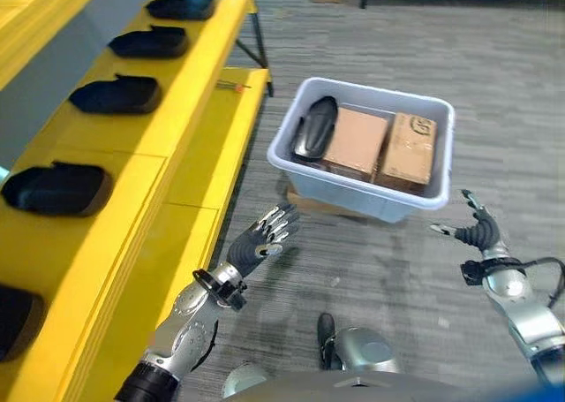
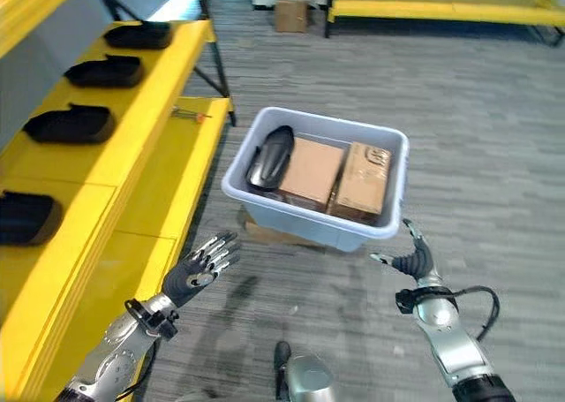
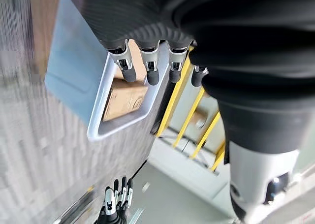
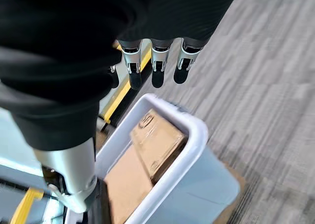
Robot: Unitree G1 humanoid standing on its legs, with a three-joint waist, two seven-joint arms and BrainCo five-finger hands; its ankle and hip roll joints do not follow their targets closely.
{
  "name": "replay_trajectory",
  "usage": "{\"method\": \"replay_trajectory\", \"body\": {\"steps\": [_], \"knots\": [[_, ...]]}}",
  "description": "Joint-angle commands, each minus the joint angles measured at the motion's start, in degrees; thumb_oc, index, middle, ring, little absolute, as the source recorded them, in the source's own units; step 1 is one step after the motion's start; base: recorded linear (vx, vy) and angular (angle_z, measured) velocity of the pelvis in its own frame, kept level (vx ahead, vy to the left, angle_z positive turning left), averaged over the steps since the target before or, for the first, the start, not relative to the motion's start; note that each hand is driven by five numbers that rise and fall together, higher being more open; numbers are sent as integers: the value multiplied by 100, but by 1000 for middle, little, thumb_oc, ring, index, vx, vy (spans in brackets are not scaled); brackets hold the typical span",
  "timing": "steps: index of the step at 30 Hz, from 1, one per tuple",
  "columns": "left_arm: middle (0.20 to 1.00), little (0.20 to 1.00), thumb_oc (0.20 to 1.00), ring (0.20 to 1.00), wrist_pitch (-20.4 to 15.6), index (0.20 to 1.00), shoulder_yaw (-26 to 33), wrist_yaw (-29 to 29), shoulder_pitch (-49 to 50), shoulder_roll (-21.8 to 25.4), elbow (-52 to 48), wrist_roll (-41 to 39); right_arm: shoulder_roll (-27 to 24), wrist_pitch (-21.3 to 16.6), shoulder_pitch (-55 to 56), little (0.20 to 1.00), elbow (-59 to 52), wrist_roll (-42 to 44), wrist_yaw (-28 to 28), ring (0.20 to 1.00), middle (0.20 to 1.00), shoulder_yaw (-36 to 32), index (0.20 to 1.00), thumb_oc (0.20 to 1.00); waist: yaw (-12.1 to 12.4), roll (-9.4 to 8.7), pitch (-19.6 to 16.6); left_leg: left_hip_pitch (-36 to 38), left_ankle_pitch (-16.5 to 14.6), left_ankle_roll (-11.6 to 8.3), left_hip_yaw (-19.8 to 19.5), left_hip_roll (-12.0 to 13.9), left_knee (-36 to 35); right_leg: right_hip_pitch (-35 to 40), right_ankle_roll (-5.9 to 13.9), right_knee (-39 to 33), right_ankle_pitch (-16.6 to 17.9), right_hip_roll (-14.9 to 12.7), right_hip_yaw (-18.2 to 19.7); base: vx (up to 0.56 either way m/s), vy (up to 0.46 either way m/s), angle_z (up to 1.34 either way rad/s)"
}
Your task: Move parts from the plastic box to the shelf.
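Note:
A pale blue plastic box point(image 1: 415, 199) stands on the grey carpet ahead of me. Inside lie one black part point(image 1: 316, 126) at its left end and two brown cardboard boxes point(image 1: 357, 142) beside it. The yellow shelf point(image 1: 190, 84) runs along my left, and several black parts point(image 1: 116, 94) lie in a row on it. My left hand point(image 1: 261, 237) hovers open below the box's near left corner, holding nothing. My right hand point(image 1: 478, 231) is open just off the box's near right corner, fingers spread. In the right wrist view the box rim point(image 4: 194, 135) lies just beyond the fingers point(image 4: 158, 71).
A flat piece of cardboard point(image 1: 322, 205) sticks out from under the box. A lower yellow shelf board point(image 1: 212, 155) juts out between the shelf and the box. More yellow racking point(image 2: 441, 11) and a small cardboard box point(image 2: 291, 15) stand far back.

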Motion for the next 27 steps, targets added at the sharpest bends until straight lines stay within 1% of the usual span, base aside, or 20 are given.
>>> {"method": "replay_trajectory", "body": {"steps": [1,3,4,6,7,9,12,14,15,16,17,18,19,21,23,24,25,26,27], "knots": [[1000,1000,1000,1000,-243,1000,167,-20,213,34,-151,-149,141,-301,275,1000,-584,-184,-51,1000,1000,-201,1000,1000,158,47,-59,-260,-8,356,211,-438,-435,242,1119,-167,197,-593,-290,270,-45,-27],[1000,1000,1000,1000,-252,1000,166,10,245,51,-193,-153,167,-300,445,1000,-741,-176,12,1000,1000,-188,1000,1000,173,46,-18,-574,259,302,212,-408,-478,385,1085,-260,187,-545,-196,299,-15,-51],[1000,1000,1000,1000,-193,1000,181,44,279,52,-232,-30,168,-383,644,1000,-890,19,246,1000,1000,-180,1000,1000,172,48,24,-855,619,203,250,-281,-599,541,1044,-336,170,-493,-137,363,23,-73],[1000,1000,1000,1000,-140,1000,189,46,312,77,-283,174,166,-490,746,1000,-986,409,408,1000,1000,-159,1000,1000,208,52,72,-995,824,129,94,-208,-743,635,1014,-317,130,-455,-45,382,65,-53],[1000,1000,1000,1000,-147,1000,160,155,342,107,-325,187,186,-647,633,1000,-898,680,441,1000,1000,-74,1000,1000,274,42,118,-1035,840,114,-132,-154,-695,684,984,-242,60,-444,44,371,107,-52],[1000,1000,1000,1000,-216,1000,105,222,316,127,-276,296,224,-816,410,1000,-786,747,565,1000,1000,60,1000,1000,307,29,137,-965,723,160,-112,-140,-653,694,970,-131,-44,-442,31,295,117,-71],[1000,1000,1000,1000,-327,1000,-9,252,198,124,-104,455,260,-761,181,1000,-895,479,677,1000,1000,321,1000,1000,312,17,125,-841,538,245,37,-156,-509,712,916,43,-209,-389,-57,240,131,-63],[1000,1000,1000,1000,-470,1000,-112,205,111,115,47,575,301,-625,-35,1000,-913,422,791,1000,1000,546,1000,1000,337,-8,44,-678,400,361,211,-267,-483,758,920,88,-288,-327,-150,283,158,-33],[1000,1000,1000,1000,-463,1000,-168,190,34,95,123,472,377,-567,-289,1000,-818,258,770,1000,1000,746,1000,1000,426,-39,-83,-510,301,477,418,-389,-636,831,933,273,-523,-204,-395,314,144,-49],[1000,1000,1000,1000,-462,1000,-166,203,5,91,192,506,405,-480,-392,1000,-779,308,728,1000,1000,776,1000,1000,465,-65,-119,-427,287,512,511,-417,-708,790,952,439,-602,-152,-529,284,119,-53],[1000,1000,1000,1000,-487,1000,-151,277,28,68,244,598,436,-416,-462,1000,-747,335,775,1000,1000,790,1000,1000,504,-96,-139,-328,278,541,595,-423,-789,631,1044,802,-518,-157,-704,116,48,-20],[1000,1000,1000,1000,-513,1000,-135,307,50,61,264,659,454,-390,-491,1000,-735,318,792,1000,1000,806,1000,1000,536,-108,-147,-279,275,555,642,-427,-838,514,1105,1015,-475,-211,-789,120,33,-37],[1000,1000,1000,1000,-601,1000,-100,372,131,59,269,739,492,-359,-512,1000,-720,249,852,1000,1000,830,1000,1000,619,-134,-127,-173,246,579,742,-387,-862,319,1229,1320,-361,-443,-1028,106,-12,-63],[1000,1000,1000,1000,-578,1000,-74,353,204,106,161,714,495,-319,-489,1000,-680,283,814,1000,1000,841,1000,1000,721,-160,-70,-157,219,575,820,-308,-750,345,1212,1157,-376,-685,-1226,102,-92,-99],[1000,1000,1000,1000,-526,1000,-122,347,189,152,125,839,490,-302,-501,1000,-601,415,751,1000,1000,864,1000,1000,769,-186,-8,-172,189,564,827,-258,-601,475,1192,796,-273,-819,-1274,76,-145,-67],[1000,1000,1000,1000,-548,1000,-182,382,120,204,102,911,499,-374,-525,1000,-542,450,712,1000,1000,906,1000,1000,757,-184,38,-148,172,551,820,-230,-542,458,1277,520,-20,-1041,-1236,66,-139,-29],[1000,1000,1000,1000,-555,1000,-209,376,86,219,93,890,508,-416,-549,1000,-514,441,675,1000,1000,930,1000,1000,759,-173,61,-127,164,541,822,-212,-529,460,1330,380,114,-1117,-1211,69,-176,-25],[1000,1000,1000,1000,-562,1000,-245,391,32,244,56,861,551,-456,-591,1000,-492,401,660,1000,1000,974,1000,1000,743,-132,80,-47,171,511,802,-189,-572,390,1486,103,449,-1341,-1147,79,-146,-18],[1000,1000,1000,1000,-549,1000,-275,384,-18,267,42,883,599,-445,-616,1000,-485,345,647,1000,1000,1005,1000,1000,720,-88,92,51,172,481,793,-168,-633,329,1589,-46,686,-1478,-1083,118,-210,-25]]}}
